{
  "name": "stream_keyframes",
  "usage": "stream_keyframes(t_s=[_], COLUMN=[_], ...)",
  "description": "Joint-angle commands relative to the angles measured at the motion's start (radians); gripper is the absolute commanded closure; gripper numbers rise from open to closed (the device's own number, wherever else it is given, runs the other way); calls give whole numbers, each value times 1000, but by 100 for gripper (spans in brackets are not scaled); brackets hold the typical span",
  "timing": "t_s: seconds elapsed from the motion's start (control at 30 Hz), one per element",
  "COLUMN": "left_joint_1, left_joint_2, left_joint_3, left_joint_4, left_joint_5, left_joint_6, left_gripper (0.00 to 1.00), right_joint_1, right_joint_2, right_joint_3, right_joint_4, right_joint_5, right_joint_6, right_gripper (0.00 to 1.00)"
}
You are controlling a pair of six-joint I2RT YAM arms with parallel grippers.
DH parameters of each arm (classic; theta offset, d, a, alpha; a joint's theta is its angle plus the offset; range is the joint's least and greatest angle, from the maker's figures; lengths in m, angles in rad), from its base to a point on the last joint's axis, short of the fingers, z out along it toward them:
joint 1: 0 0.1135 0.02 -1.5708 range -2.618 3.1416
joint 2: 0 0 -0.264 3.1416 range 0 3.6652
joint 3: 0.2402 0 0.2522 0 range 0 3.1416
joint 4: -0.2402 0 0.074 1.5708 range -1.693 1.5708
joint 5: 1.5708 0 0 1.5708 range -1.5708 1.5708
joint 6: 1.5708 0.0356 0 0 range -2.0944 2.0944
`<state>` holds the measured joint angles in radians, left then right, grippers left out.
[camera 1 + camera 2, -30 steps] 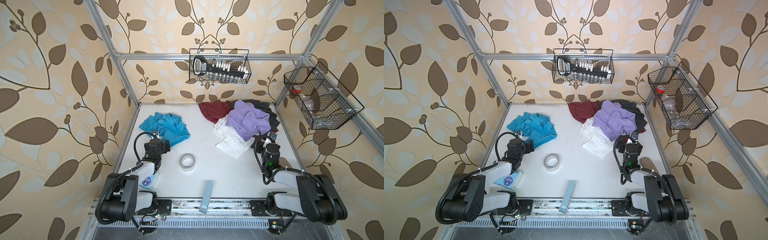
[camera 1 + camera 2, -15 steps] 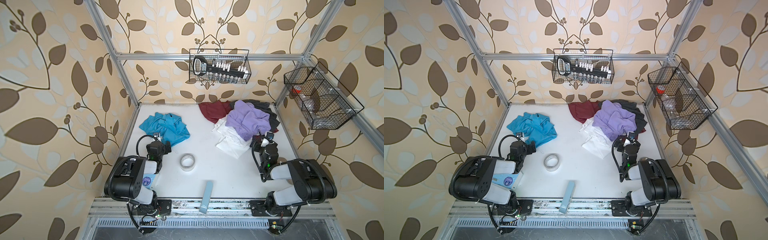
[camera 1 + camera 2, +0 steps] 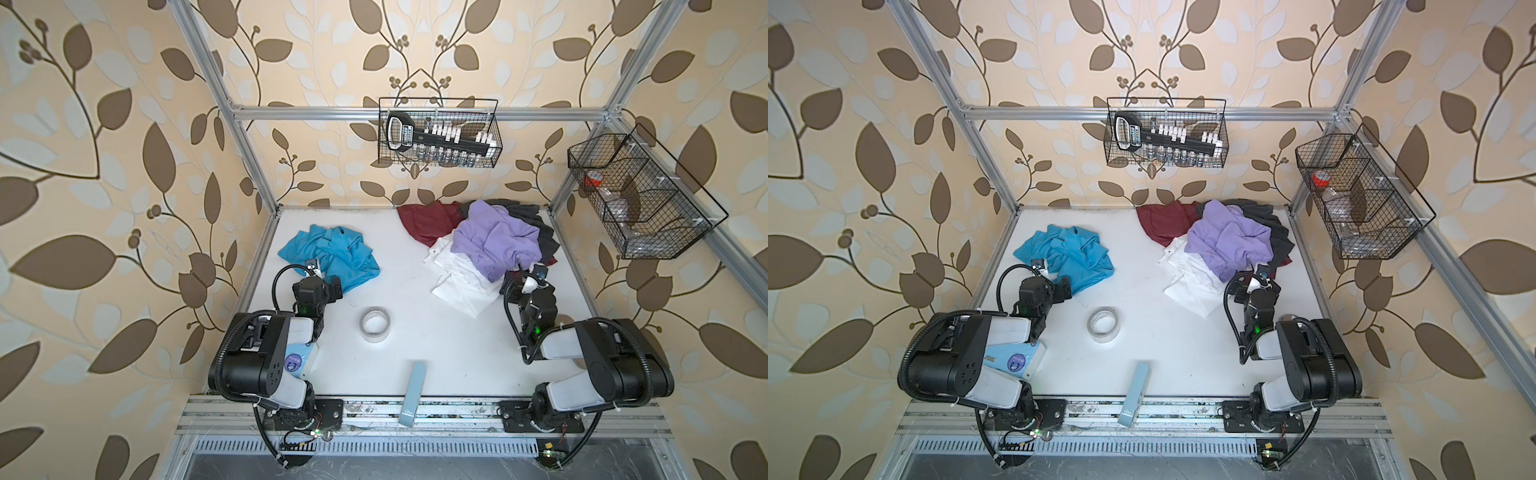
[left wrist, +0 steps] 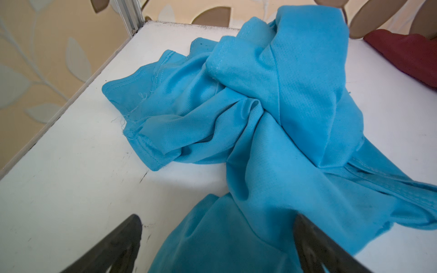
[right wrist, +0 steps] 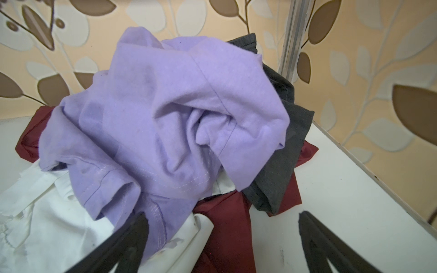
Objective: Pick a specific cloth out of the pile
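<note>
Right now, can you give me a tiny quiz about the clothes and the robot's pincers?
1. True or false: the turquoise shirt lies on top of the pile.
2. Which garment tops the pile? A. the maroon one B. the lilac one C. the white one
3. Fill in: the left pincer and the right pincer both have their jaws ____.

Key: 1. False: it lies by itself, apart from the pile, in front of the left pincer. 2. B. 3. open.
</note>
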<state>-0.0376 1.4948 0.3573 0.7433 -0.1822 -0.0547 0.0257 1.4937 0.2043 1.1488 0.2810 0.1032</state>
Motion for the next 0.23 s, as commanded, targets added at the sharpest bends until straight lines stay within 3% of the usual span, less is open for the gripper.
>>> stream_keyframes(t_s=[0.0,0.2], left_joint_1=[8,8], left_joint_2=[-4,-4], left_joint_3=[18,17], left_joint_4=[10,10], left_joint_5=[10,9], left_joint_6=[10,10], left_gripper=[1,1], right_joint_1=[-3,-3], right_joint_2=[2,2], right_joint_3=[6,7], right_joint_4=[27,26], right_joint_5=[-7,-6], right_joint_6=[-7,-7], right_gripper=[0,0])
